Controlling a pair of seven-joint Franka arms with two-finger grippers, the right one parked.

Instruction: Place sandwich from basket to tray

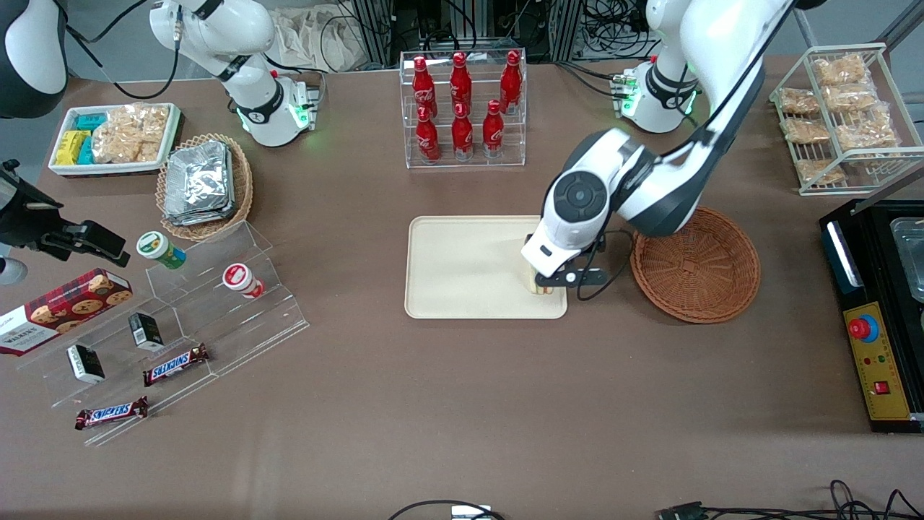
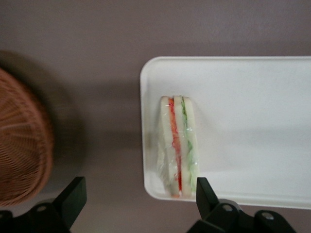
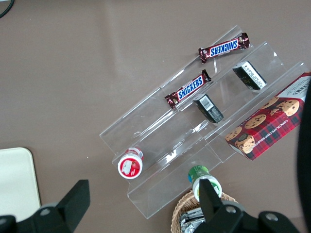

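Observation:
The clear-wrapped sandwich (image 2: pixel 178 145) of white bread with red and green filling rests on the cream tray (image 2: pixel 252 111), close to the tray's rim on the basket's side. In the front view only a bit of the sandwich (image 1: pixel 538 288) shows under the wrist, at the tray's (image 1: pixel 462 271) edge. My left gripper (image 2: pixel 138 199) hovers open well above it, holding nothing. One fingertip (image 2: pixel 203 190) is beside the sandwich and the other is over the bare table between tray and basket. The reddish-brown wicker basket (image 1: pixel 696 263) stands beside the tray toward the working arm's end, with nothing in it; part of the basket (image 2: pixel 22 145) also shows in the left wrist view.
A clear rack of red bottles (image 1: pixel 462 108) stands farther from the camera than the tray. Toward the parked arm's end are a tan basket of foil packets (image 1: pixel 203 184), a white snack bin (image 1: pixel 115 137) and a clear stepped shelf (image 1: pixel 180 332). A wire rack (image 1: pixel 841 115) and black box (image 1: pixel 877 310) lie toward the working arm's end.

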